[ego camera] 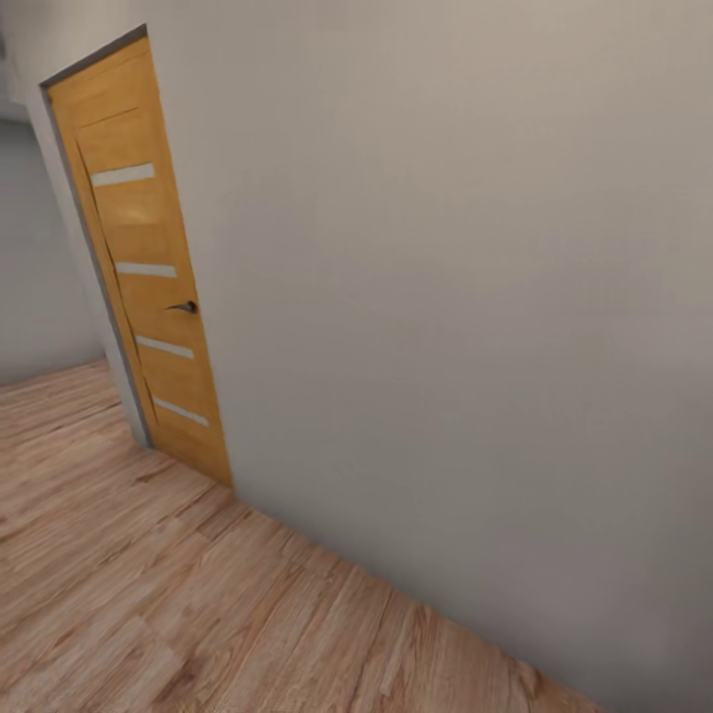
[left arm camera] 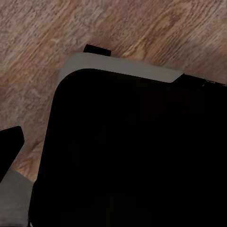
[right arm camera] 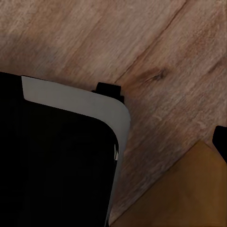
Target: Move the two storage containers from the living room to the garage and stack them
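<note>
Both wrist cameras point straight down at the robot's own base (left arm camera: 132, 156), a big black block with a light grey rim (left arm camera: 123, 67) running along its edge. In the right wrist view the same black body (right arm camera: 52, 161) has its rounded grey corner (right arm camera: 111, 111) at about 1 o'clock. A small black tab (right arm camera: 109, 89) pokes out past that corner. Can't tell from these shots whether either gripper's jaws are apart or together.
</note>
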`<state>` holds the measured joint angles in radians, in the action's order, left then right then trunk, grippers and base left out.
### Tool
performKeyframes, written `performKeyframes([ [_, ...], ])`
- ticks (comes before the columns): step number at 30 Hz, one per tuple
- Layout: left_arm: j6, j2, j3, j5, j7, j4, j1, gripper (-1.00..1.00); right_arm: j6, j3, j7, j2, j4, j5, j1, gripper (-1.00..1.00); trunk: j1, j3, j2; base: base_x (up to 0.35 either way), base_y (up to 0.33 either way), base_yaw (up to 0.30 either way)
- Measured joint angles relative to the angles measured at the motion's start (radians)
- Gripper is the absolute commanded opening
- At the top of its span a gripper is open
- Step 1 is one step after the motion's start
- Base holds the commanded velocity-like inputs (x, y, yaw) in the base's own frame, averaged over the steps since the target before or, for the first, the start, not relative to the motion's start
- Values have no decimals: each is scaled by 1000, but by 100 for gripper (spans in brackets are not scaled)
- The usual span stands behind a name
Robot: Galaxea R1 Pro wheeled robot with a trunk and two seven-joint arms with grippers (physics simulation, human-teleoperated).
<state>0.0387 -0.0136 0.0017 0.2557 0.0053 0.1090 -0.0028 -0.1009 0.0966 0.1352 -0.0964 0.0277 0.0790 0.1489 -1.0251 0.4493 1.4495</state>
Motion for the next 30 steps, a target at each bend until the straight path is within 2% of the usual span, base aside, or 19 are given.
performKeyframes([
  [17, 0, 0, 0, 0, 0, 0, 0, 100, 0, 0, -1, 0, 0, 0, 0, 100, 0, 0, 0, 7, 0, 272],
  [21, 0, 0, 0, 0, 0, 0, 0, 100, -1, -1, -1, 0, 0, 0, 0, 100, 0, 0, 0, 186, 56, 243],
  [30, 0, 1, 0, 2, -1, 0, 0, 100, -5, -2, 1, 0, 0, 3, 0, 100, 1, 0, 0, 294, 142, 19],
])
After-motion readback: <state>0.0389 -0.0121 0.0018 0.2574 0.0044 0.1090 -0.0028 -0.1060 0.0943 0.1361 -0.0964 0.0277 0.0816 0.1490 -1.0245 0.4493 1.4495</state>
